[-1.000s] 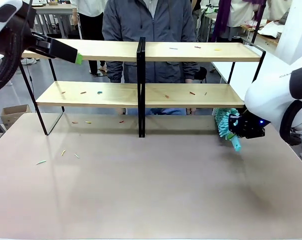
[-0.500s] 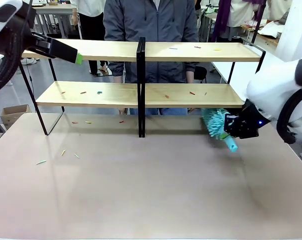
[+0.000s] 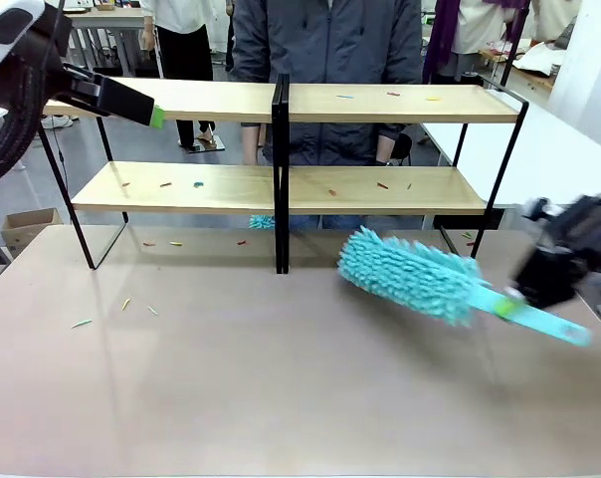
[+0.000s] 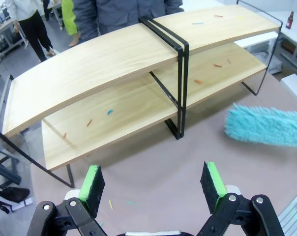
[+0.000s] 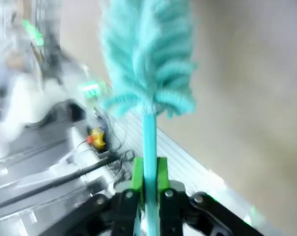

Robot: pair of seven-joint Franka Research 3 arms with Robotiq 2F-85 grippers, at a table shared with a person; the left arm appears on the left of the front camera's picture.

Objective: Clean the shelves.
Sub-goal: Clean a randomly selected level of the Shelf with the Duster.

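Two-tier shelves (image 3: 380, 189): long light-wood boards in a thin black frame, standing at the far side of the tabletop (image 3: 281, 398), with a person behind them.
Shelves, handling: likely stiff but fairly light. A hard shove could slide or rock the frame, so light strokes along the boards suit better than any grip on them.
Duster (image 3: 405, 274): fluffy teal head, probably soft and very light, on a slim plastic handle that is the place to hold it. It is held tilted in the air in front of the shelves' right section, apart from it, head toward the central post.
Right gripper (image 5: 149, 169): clamped on the duster's handle, part-way along it.
Left gripper (image 4: 153, 182): jaws wide apart and empty, up at the left end of the shelves' upper board.
Held by the shelves: small coloured scraps (image 3: 383, 185) scattered on both boards, with more on the tabletop under and before the left section.
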